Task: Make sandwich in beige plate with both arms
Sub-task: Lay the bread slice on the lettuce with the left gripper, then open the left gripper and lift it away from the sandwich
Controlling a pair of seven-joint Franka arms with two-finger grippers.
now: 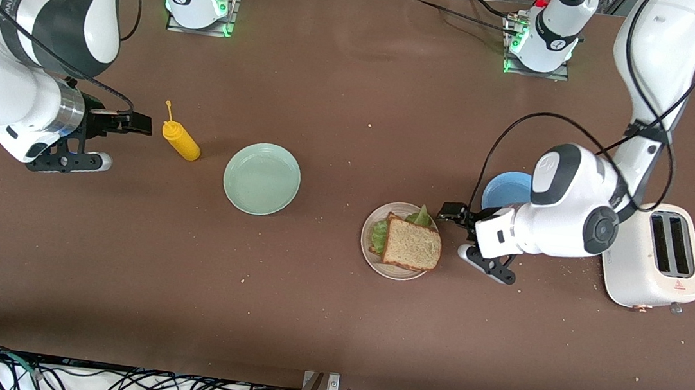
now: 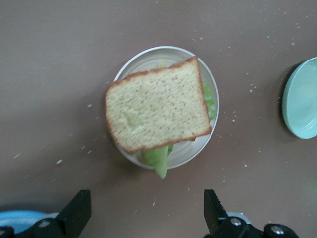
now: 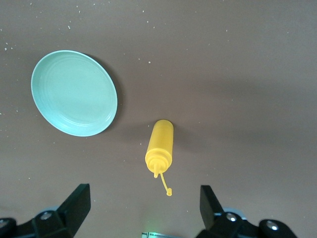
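Note:
The sandwich lies on the beige plate, near the middle of the table. Its top slice is speckled brown bread, and green lettuce pokes out from under it over the plate's rim. My left gripper hangs open over bare table beside the plate, toward the left arm's end; in the left wrist view the left gripper holds nothing. My right gripper is open and empty over bare table at the right arm's end, and the right wrist view shows the right gripper short of the yellow bottle.
A yellow squeeze bottle lies on its side beside an empty mint-green plate. A blue plate sits partly under the left arm. A white toaster stands at the left arm's end. Crumbs dot the table.

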